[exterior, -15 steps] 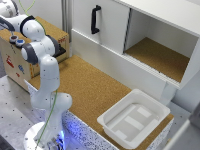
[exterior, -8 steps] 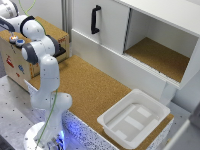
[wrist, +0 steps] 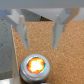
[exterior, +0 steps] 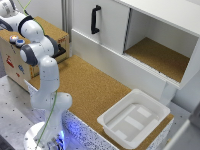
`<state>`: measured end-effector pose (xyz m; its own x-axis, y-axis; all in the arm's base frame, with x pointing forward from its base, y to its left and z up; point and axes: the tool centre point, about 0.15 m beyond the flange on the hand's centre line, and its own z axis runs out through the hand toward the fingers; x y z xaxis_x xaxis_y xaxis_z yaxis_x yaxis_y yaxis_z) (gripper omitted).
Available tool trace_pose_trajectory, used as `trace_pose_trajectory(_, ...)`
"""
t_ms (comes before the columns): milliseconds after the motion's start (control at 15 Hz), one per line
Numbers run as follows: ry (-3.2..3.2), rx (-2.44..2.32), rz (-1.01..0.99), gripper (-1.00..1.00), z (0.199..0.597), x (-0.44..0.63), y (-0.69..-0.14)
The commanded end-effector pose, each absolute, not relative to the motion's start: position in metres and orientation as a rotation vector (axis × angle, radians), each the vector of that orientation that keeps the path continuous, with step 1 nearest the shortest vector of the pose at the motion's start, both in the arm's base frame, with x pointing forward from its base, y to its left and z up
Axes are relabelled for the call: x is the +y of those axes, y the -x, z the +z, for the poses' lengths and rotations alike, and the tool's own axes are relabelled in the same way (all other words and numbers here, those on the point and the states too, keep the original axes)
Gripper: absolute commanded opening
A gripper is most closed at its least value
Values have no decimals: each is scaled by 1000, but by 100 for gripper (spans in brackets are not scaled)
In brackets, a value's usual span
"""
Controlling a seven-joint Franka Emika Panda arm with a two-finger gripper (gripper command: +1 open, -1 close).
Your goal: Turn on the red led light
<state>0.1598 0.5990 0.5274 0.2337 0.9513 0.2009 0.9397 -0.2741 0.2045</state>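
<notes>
In the wrist view the red led light [wrist: 35,65] is a small round button with a pale grey rim. Its centre glows orange-red. It sits on a cork surface. My gripper [wrist: 40,46] is open, with its two fingers [wrist: 20,29] apart just above and behind the light, not touching it. In the exterior view the red led light [exterior: 14,38] sits on top of a wooden box at the exterior view's left, beside a twin light with a blue centre [exterior: 20,43]. The arm's hand is at the top left edge there, and its fingers cannot be made out.
The wooden box [exterior: 15,67] stands at the exterior view's left behind the arm's base. A white cabinet with a black handle [exterior: 95,19] and an open compartment [exterior: 160,55] lines the back. A white tray [exterior: 109,121] lies on the cork table at the front right.
</notes>
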Motion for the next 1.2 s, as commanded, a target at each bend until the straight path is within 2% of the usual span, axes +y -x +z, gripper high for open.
trace_pose_trajectory(0,-2426,1823,372,100,532,614,-178)
trace_pose_trajectory(667,-2552,1728,364,100,520,539,-219)
trace_pose_trajectory(1133,-2434,1979,349,100,496,473,-272)
